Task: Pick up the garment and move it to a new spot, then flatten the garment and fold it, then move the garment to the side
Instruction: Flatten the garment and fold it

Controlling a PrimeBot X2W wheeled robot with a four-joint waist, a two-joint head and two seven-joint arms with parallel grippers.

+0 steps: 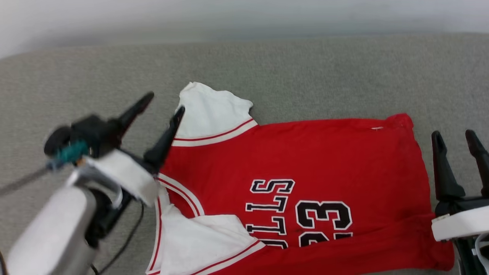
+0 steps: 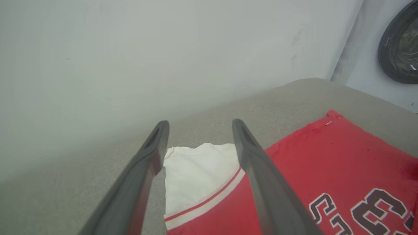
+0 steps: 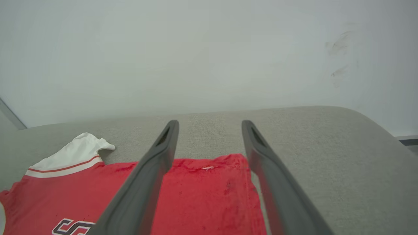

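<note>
Flanking the spread garment [image 1: 324, 160] at either end — likely to grip both sides for the fold — left claw [image 1: 166, 102] and right claw [image 1: 452, 133] gape wide, holding nothing

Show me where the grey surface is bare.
Bare: the wide strip of grey surface between the garment and the far wall. Crowded: the near middle, where the garment lies between left pincer and right pincer.
</note>
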